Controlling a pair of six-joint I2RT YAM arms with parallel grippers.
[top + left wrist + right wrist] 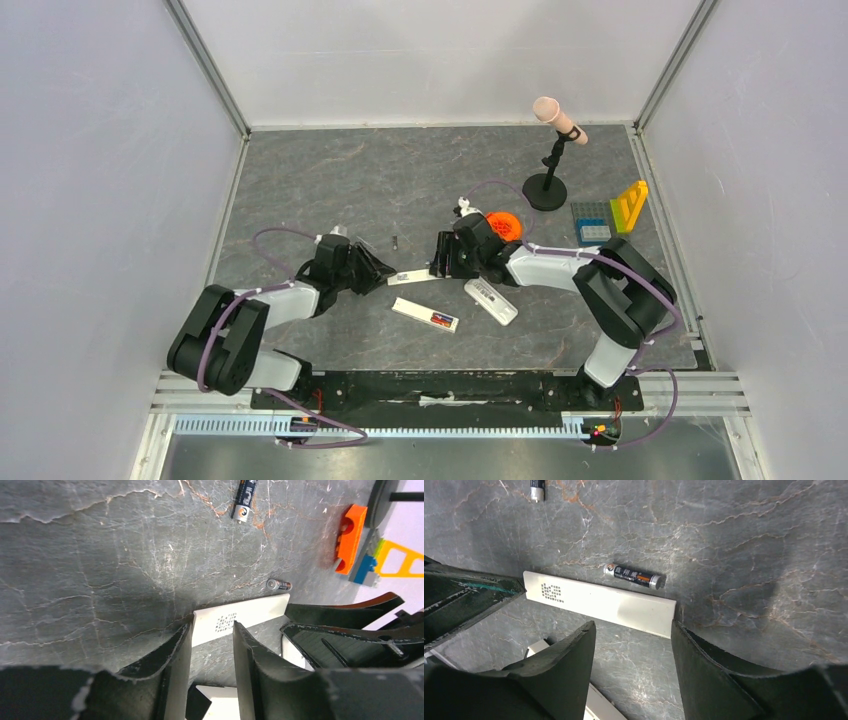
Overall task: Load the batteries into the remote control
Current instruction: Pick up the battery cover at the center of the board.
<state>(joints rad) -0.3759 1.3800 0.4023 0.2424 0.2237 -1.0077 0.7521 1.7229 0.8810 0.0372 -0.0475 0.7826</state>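
Two loose batteries: the near battery (634, 576) lies just beside one thin white plate's (412, 277) long edge, the far battery (396, 241) at its 11 o'clock; the one remote control (425, 315) lies at the plate's 6 o'clock, untouched. The left gripper (378, 270) and right gripper (440, 258) stand at the plate's opposite ends, jaws partly apart, gripping nothing. One white block (491, 301) lies at the right gripper's 4 o'clock, near the remote control's end.
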